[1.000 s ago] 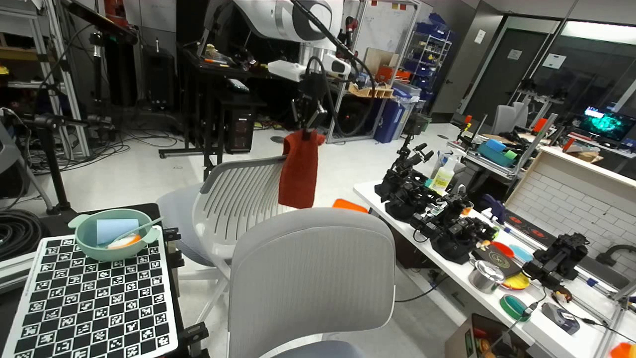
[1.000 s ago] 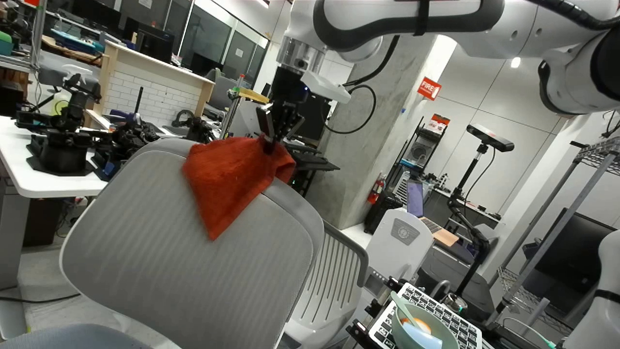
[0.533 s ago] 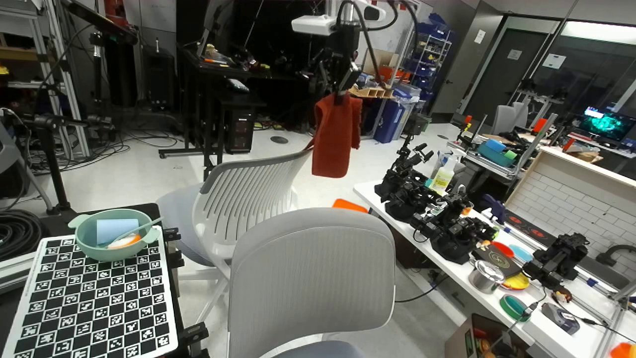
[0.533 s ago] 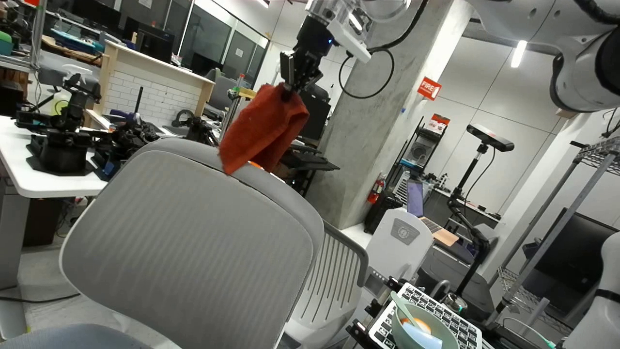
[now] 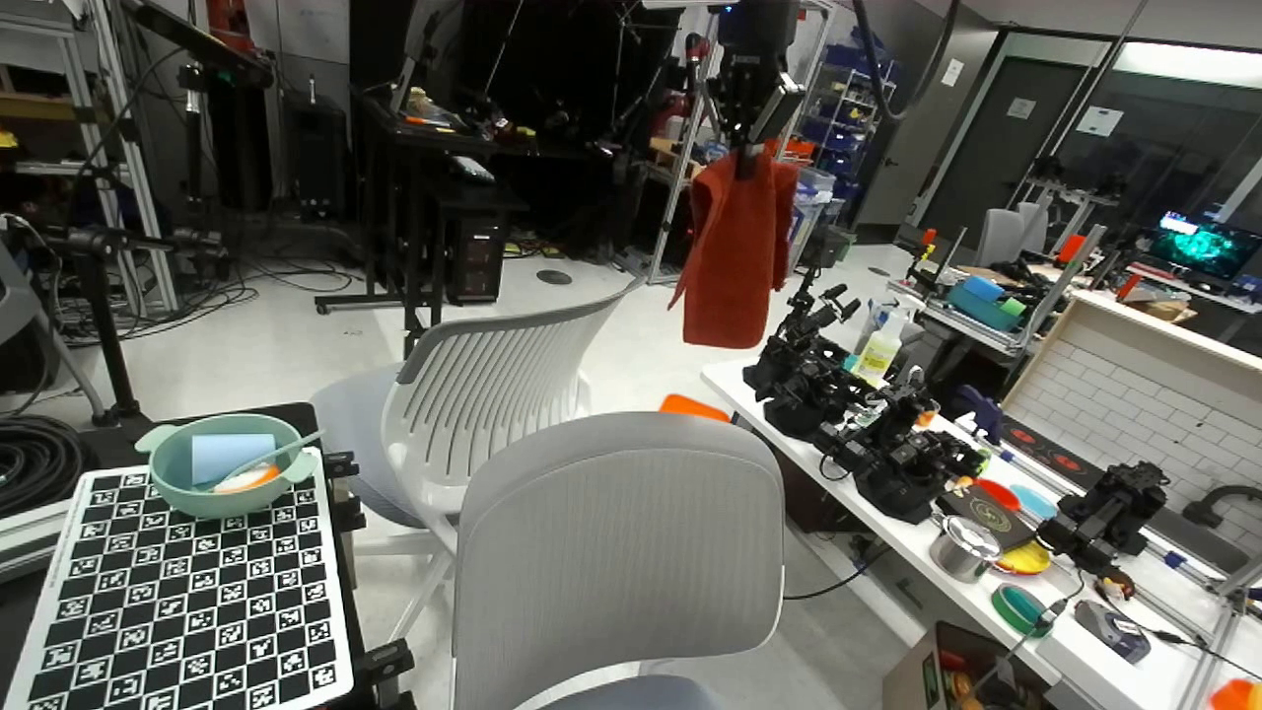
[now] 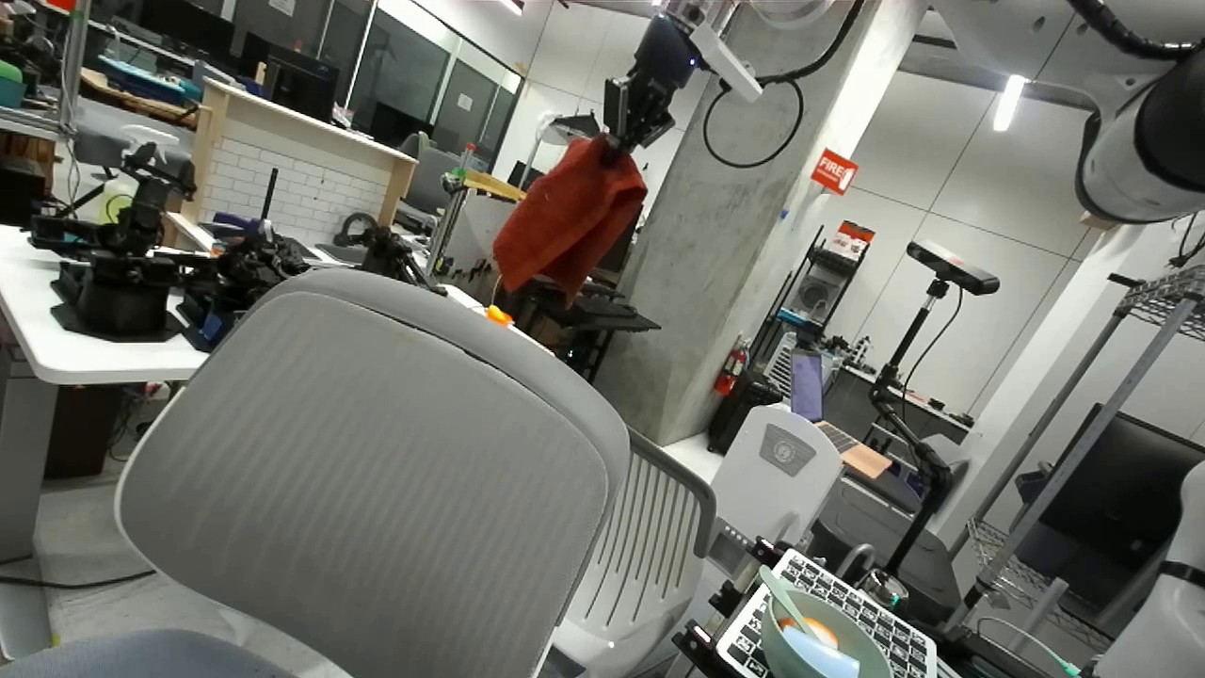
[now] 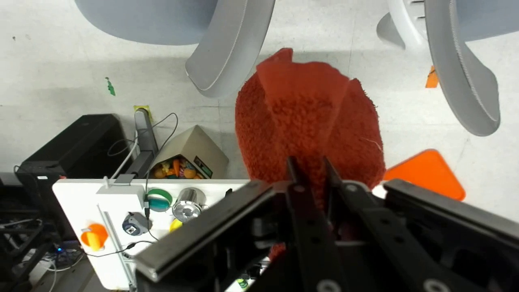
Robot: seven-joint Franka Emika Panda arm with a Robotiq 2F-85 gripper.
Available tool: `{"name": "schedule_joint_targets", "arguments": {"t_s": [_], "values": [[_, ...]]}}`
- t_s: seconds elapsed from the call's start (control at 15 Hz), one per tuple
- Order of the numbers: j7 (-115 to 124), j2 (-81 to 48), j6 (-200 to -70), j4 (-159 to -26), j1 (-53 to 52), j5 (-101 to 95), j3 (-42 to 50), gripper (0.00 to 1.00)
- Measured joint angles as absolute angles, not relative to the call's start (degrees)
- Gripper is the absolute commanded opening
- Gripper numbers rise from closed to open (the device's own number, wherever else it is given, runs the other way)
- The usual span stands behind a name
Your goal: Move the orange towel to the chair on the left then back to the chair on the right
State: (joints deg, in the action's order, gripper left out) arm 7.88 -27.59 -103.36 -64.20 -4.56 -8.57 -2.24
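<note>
My gripper (image 5: 747,164) is shut on the orange-red towel (image 5: 732,261), which hangs freely in the air. The gripper (image 6: 614,151) and towel (image 6: 570,221) also show in the other camera's exterior view, above and behind the near chair's top edge, apart from it. In the wrist view the gripper (image 7: 309,162) has its fingers pinching the towel (image 7: 304,113), which hangs between two chair backs. A solid grey chair (image 5: 621,532) stands nearer in an exterior view; a chair with a slatted back (image 5: 483,390) stands to its left. Both chair backs are bare.
A white table (image 5: 728,379) with black small robot arms (image 5: 818,390) stands beside the chairs. A green bowl (image 5: 222,504) sits on a checkered board (image 5: 197,592). An orange flat piece (image 7: 427,174) and an open box (image 7: 202,148) lie low near the table.
The gripper has lifted the towel up and away from the chair tops. In both exterior views it has moved up and right. The chairs have not moved.
</note>
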Motion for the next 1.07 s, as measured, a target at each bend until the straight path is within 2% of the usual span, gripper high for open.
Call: {"name": "schedule_joint_targets", "arguments": {"t_s": [0.67,1.07], "values": [[7.58,-30.61,-103.05,-65.92,-4.49,-9.08,-2.25,0.03],[8.07,-26.88,-104.02,-74.99,-4.96,-12.27,-2.24,0.03]]}}
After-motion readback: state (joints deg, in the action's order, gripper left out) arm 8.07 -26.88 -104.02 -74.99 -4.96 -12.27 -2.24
